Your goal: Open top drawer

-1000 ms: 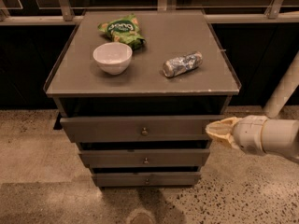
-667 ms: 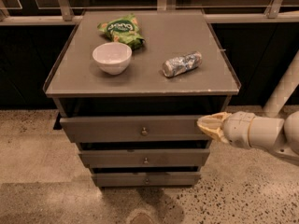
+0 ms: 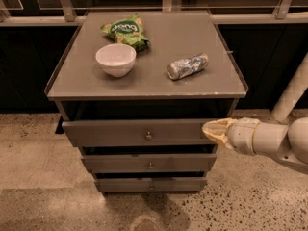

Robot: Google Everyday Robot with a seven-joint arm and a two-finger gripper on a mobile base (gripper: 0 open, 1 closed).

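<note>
The top drawer (image 3: pixel 110 133) is the widest grey drawer, just under the cabinet's top, with a small round metal knob (image 3: pixel 148 135) at its centre. Its front stands a little forward of the cabinet. My gripper (image 3: pixel 214 130) comes in from the right at the drawer's height, its cream tip over the right end of the drawer front, well right of the knob. It holds nothing that I can see.
Below are the middle drawer (image 3: pixel 149 163) and the bottom drawer (image 3: pixel 150 184). On the cabinet top (image 3: pixel 154 78) sit a white bowl (image 3: pixel 115 59), a green snack bag (image 3: pixel 125 31) and a crushed silver can (image 3: pixel 187 66). A white pipe (image 3: pixel 291 93) stands at right.
My gripper has moved left, from beside the cabinet's right edge to over the right end of the top drawer front. The drawer has not visibly moved.
</note>
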